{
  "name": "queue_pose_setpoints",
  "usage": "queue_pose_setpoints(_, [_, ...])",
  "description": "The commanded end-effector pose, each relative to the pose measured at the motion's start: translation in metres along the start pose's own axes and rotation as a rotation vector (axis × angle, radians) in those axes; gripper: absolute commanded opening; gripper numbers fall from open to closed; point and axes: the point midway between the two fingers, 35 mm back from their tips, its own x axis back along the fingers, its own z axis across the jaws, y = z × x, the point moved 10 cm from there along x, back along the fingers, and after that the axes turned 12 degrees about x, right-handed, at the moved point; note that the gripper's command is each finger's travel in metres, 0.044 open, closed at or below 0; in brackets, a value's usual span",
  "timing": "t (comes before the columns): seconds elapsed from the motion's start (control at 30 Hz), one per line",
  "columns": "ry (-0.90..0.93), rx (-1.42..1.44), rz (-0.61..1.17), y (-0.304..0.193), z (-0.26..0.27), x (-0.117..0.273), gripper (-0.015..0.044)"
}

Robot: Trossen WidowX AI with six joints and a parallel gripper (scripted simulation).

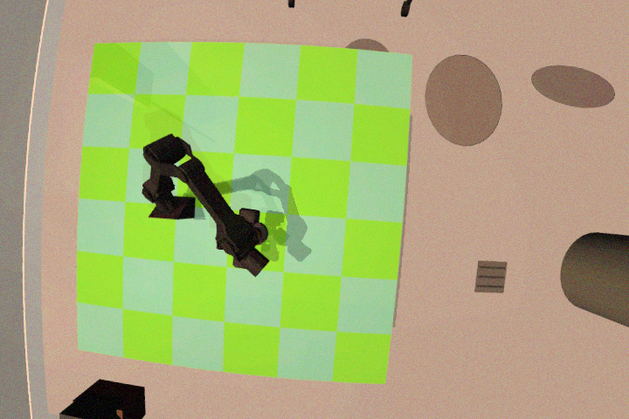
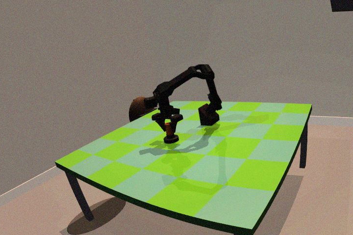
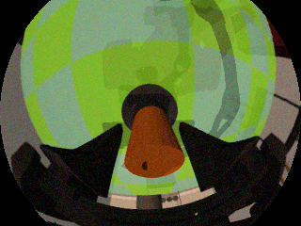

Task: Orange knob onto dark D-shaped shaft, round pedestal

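Note:
The orange knob (image 2: 168,129) (image 3: 154,146) stands upright on the dark round pedestal (image 2: 171,139) (image 3: 150,91). Its lower end meets the pedestal's top, with no shaft showing between them in the exterior view. A small dark mark shows near the rim of its top in the wrist view. My gripper (image 2: 169,131) (image 3: 150,126) is open, pointing down, with one finger on each side of the knob and a gap on both sides in the wrist view. The shaft and its flat side are hidden. In the top view the arm covers the knob.
The pedestal stands on the green checkered table (image 1: 310,355) (image 2: 210,199). My arm's base (image 1: 173,207) (image 2: 208,116) is on the same table, and the arm arches from it to the pedestal. A brown rounded object (image 2: 138,107) shows beyond the table's edge.

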Motion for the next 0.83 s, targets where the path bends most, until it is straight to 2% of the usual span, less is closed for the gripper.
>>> queue_pose_setpoints(0.0, [0.000, 0.001, 0.000, 0.000, 0.000, 0.000, 0.0420])
queue_pose_setpoints(0.03, [0.000, 0.001, 0.000, 0.000, 0.000, 0.000, 0.0440])
queue_pose_setpoints(0.27, [0.001, 0.001, 0.000, 0.000, 0.000, 0.002, 0.0440])
queue_pose_setpoints(0.53, [0.003, -0.001, -0.002, 0.000, 0.000, 0.094, 0.0440])
queue_pose_setpoints(0.8, [0.003, -0.001, -0.001, -0.004, 0.002, 0.097, 0.0440])
